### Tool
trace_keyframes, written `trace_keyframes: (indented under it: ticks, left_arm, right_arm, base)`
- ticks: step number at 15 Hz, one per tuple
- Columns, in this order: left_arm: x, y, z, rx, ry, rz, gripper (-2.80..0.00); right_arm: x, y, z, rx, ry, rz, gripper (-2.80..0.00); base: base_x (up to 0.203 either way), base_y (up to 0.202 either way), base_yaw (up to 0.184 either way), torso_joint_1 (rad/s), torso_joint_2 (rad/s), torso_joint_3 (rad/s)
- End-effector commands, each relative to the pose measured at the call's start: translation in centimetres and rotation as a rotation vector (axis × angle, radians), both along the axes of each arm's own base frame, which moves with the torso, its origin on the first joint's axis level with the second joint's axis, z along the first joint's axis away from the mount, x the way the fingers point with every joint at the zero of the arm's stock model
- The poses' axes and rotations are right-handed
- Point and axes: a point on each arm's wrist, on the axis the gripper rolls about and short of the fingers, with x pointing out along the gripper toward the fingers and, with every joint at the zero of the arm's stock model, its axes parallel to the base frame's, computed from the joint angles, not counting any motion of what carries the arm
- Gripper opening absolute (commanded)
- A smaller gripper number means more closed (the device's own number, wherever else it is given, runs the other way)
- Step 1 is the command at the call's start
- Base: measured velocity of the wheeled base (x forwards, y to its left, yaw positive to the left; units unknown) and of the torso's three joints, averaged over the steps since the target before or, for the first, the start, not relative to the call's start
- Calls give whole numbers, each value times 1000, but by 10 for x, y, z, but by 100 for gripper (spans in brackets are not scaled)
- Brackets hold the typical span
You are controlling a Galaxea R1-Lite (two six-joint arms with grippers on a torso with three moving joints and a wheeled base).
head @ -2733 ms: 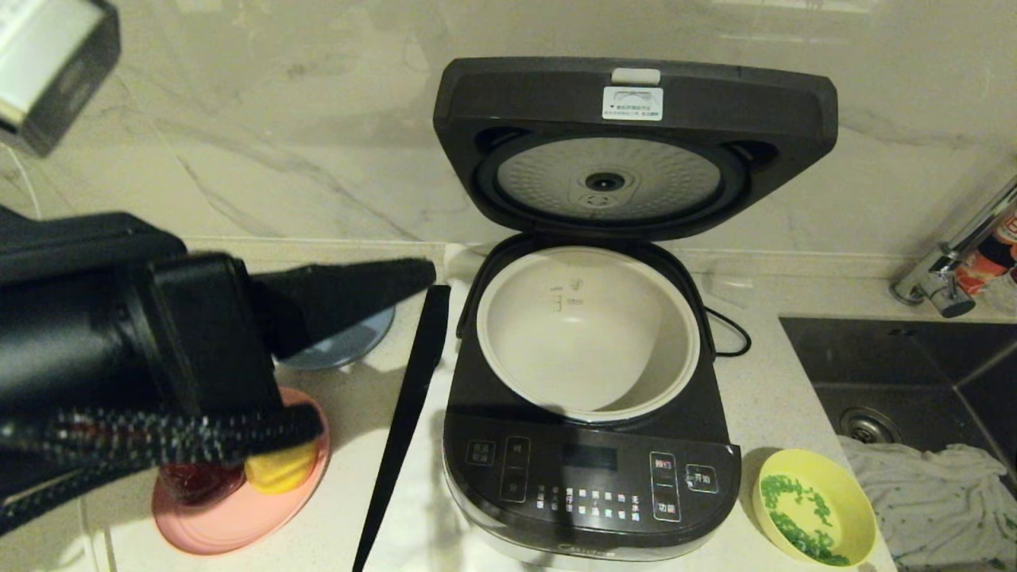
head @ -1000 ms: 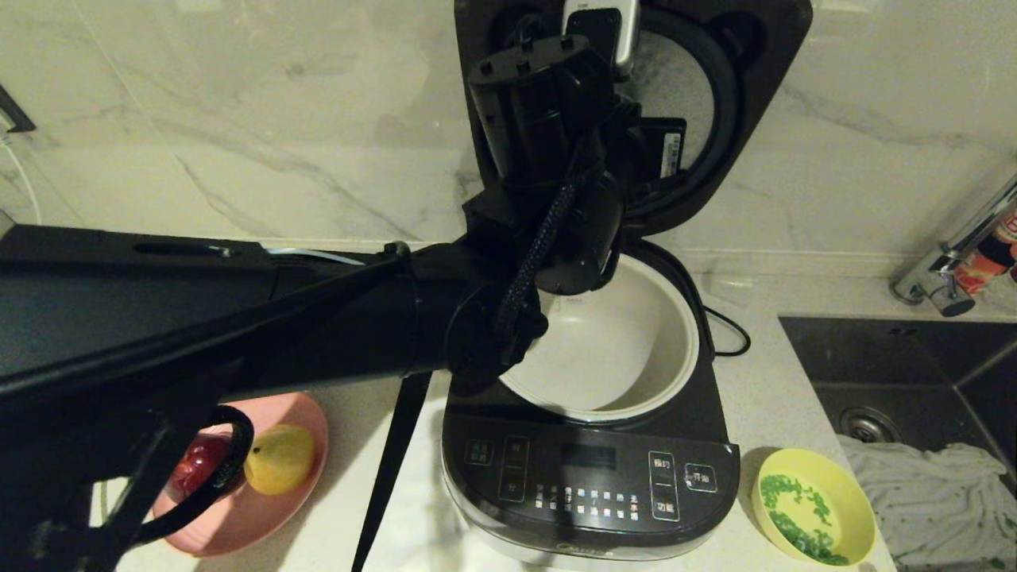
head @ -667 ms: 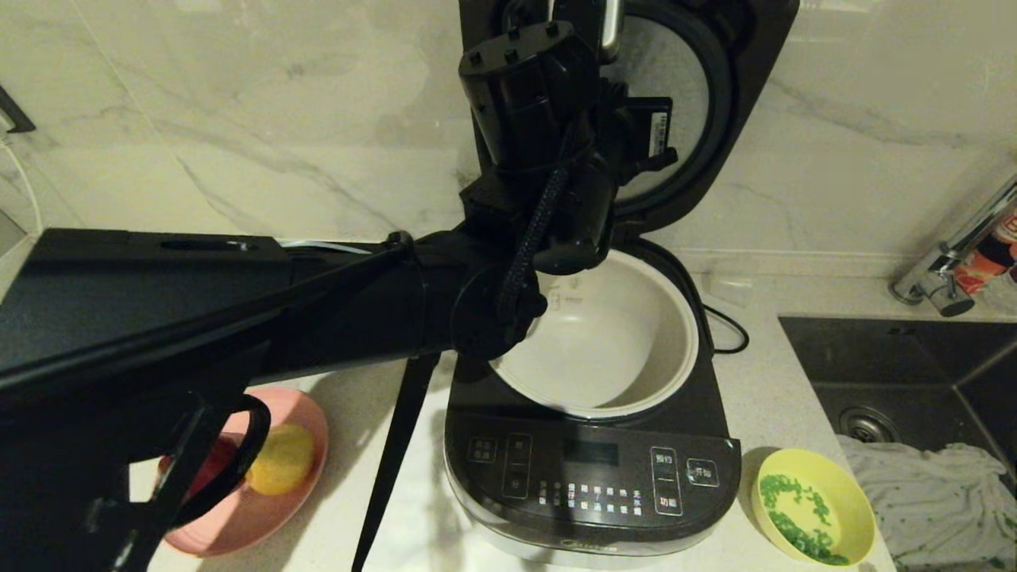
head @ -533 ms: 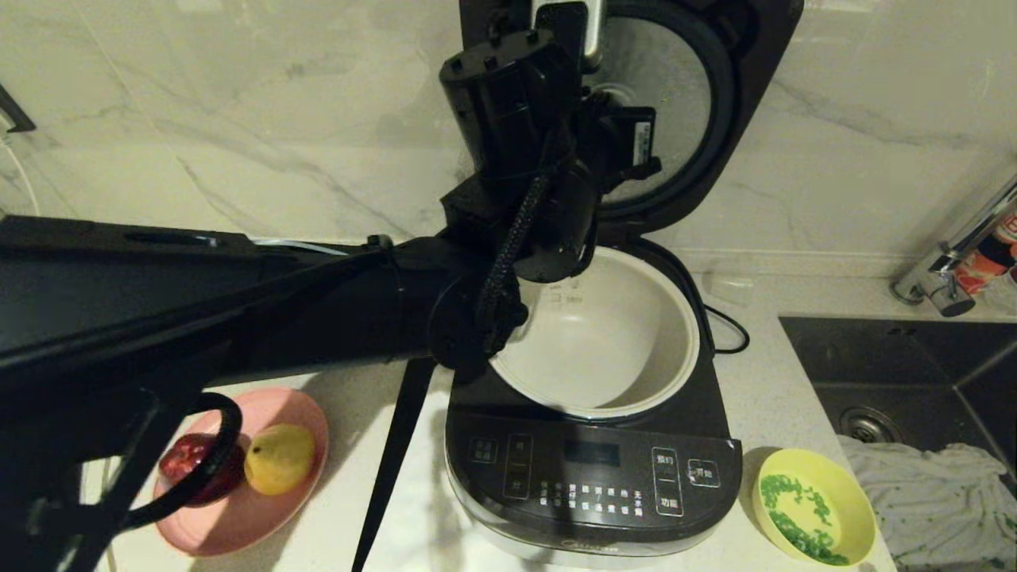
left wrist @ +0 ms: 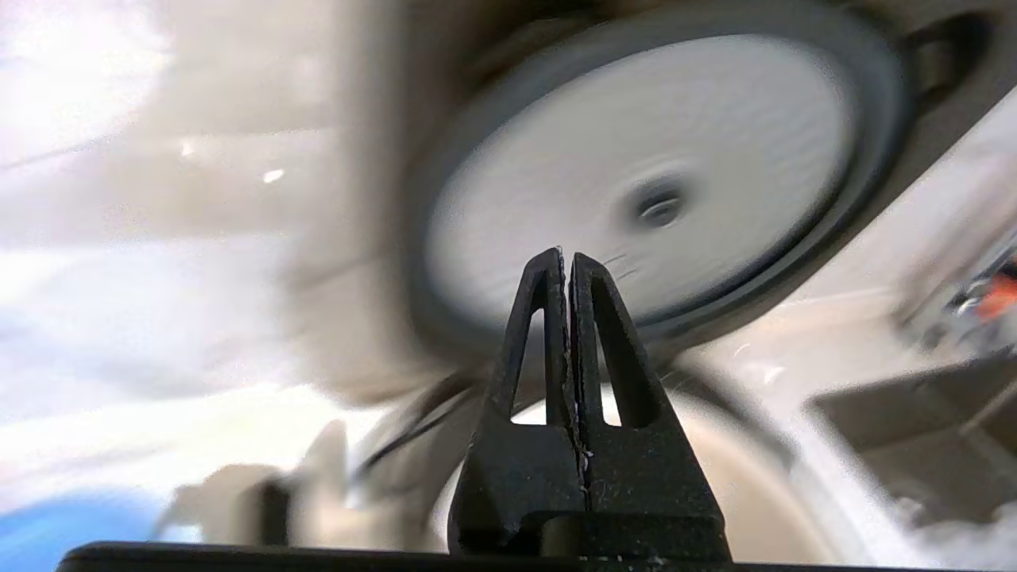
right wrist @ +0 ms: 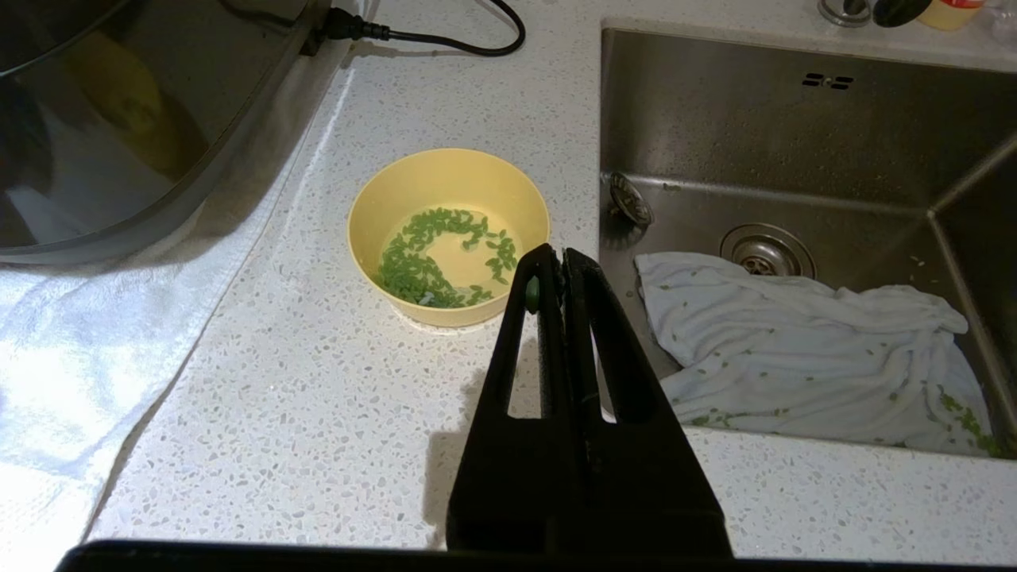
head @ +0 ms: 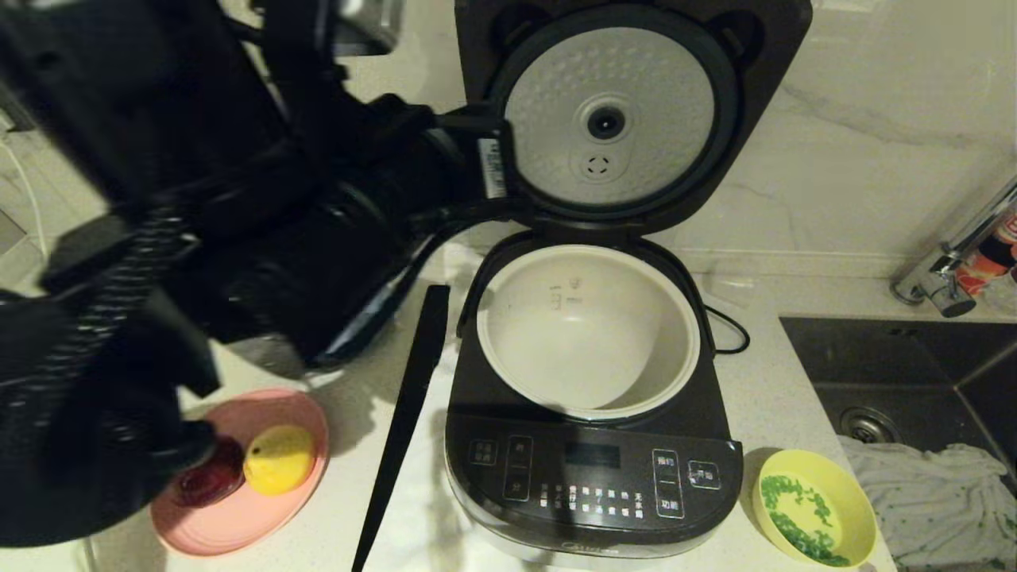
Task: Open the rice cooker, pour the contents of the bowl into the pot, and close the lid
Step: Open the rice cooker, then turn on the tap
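Lid (head: 612, 119) propped upright beside the pinched-together left claw (left wrist: 566, 258); bowl (right wrist: 449, 234) waits just ahead of the right claw (right wrist: 554, 256), likewise together.

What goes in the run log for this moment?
lid: open, upright | pot: empty | bowl: on counter, contents unpoured | left gripper: shut, empty, facing lid | right gripper: shut, empty, near bowl

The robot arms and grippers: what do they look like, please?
Both grippers, left gripper and right gripper, are matte black, with two long tapering fingers, each with a triangular cut-out. The bulky black left arm carries a braided black cable and a white label.
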Motion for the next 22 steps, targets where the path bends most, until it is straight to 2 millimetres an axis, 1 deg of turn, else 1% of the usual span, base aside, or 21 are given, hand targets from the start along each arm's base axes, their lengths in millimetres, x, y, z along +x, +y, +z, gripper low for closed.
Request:
trace_keyframes:
  ticks: [1, 3, 4, 5, 7, 8, 10, 11, 12, 13, 14, 16, 18, 19, 20, 22]
  left_arm:
    - [-40, 77, 17, -48, -46, 112, -280]
    - [-53, 129, 11, -28, -25, 307, -280]
    - [-63, 152, 3, -16, -3, 419, -280]
    - [-77, 172, -6, -10, 15, 519, -280]
    - [-112, 197, -27, -22, 16, 644, -280]
    - [-132, 205, -38, -34, 6, 687, -280]
    - [-169, 218, -64, -69, -37, 731, -280]
    - [-185, 222, -80, -85, -54, 749, -280]
    - [-196, 225, -97, -93, -53, 783, -280]
    - [-205, 227, -112, -100, -47, 858, -280]
    - [-212, 228, -124, -97, -34, 944, -280]
    - [-228, 229, -145, -98, -46, 992, -280]
    - [-241, 227, -173, -53, -41, 914, -280]
    - [-240, 226, -187, -28, -21, 870, -280]
    - [-235, 224, -203, 4, 24, 791, -280]
    - [-230, 219, -214, 5, 85, 561, -280]
  right_arm:
    - [0, 0, 0, 0, 0, 1, -280]
    - [0, 0, 0, 0, 0, 1, -280]
    - [0, 0, 0, 0, 0, 1, -280]
    - [0, 0, 0, 0, 0, 1, -280]
    - [0, 0, 0, 0, 0, 1, -280]
    - [0, 0, 0, 0, 0, 1, -280]
    - [0, 0, 0, 0, 0, 1, -280]
    - [0, 0, 0, 0, 0, 1, -280]
    - [0, 0, 0, 0, 0, 1, -280]
    - [0, 0, 0, 0, 0, 1, -280]
    - [0, 0, 0, 0, 0, 1, -280]
    - [0, 0, 0, 0, 0, 1, -280]
    - [0, 0, 0, 0, 0, 1, -280]
    - [0, 0, 0, 0, 0, 1, -280]
    - [0, 0, 0, 0, 1, 1, -280]
    - [0, 0, 0, 0, 1, 1, -280]
  base:
    - [0, 0, 0, 0, 0, 0]
    - [0, 0, 0, 0, 0, 0]
    - [0, 0, 0, 0, 0, 0]
    - [0, 0, 0, 0, 0, 0]
    - [0, 0, 0, 0, 0, 0]
    - [0, 0, 0, 0, 0, 0]
    - [0, 0, 0, 0, 0, 0]
    - [0, 0, 0, 0, 0, 0]
    - [0, 0, 0, 0, 0, 0]
    - [0, 0, 0, 0, 0, 0]
    - [0, 0, 0, 0, 0, 0]
    - [0, 0, 0, 0, 0, 0]
    - [0, 0, 0, 0, 0, 0]
    - [0, 0, 0, 0, 0, 0]
    - [0, 0, 0, 0, 0, 0]
    - [0, 0, 0, 0, 0, 0]
